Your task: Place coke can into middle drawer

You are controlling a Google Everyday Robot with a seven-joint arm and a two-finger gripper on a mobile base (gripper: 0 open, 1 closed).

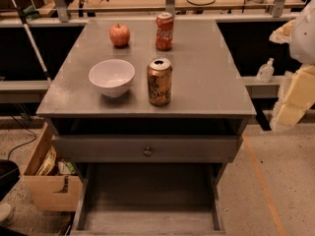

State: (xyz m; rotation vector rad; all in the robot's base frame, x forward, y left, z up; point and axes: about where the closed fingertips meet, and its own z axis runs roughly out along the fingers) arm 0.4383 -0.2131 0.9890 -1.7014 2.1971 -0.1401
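The coke can (164,31), red with white script and a silver top, stands upright at the back of the grey cabinet top (206,77), right of a red apple (119,34). The middle drawer (147,195) is pulled out at the bottom of the view, with its bare grey floor showing and nothing in it. My gripper (293,102) hangs at the far right edge of the view, off the cabinet's right side and apart from the coke can. It holds nothing that I can see.
A white bowl (111,76) and a gold-brown can (159,81) stand near the front of the top. A grey drawer front with a round knob (147,151) sits above the open drawer. A cardboard box (47,178) stands on the floor at left. A clear bottle (266,71) is on a shelf at right.
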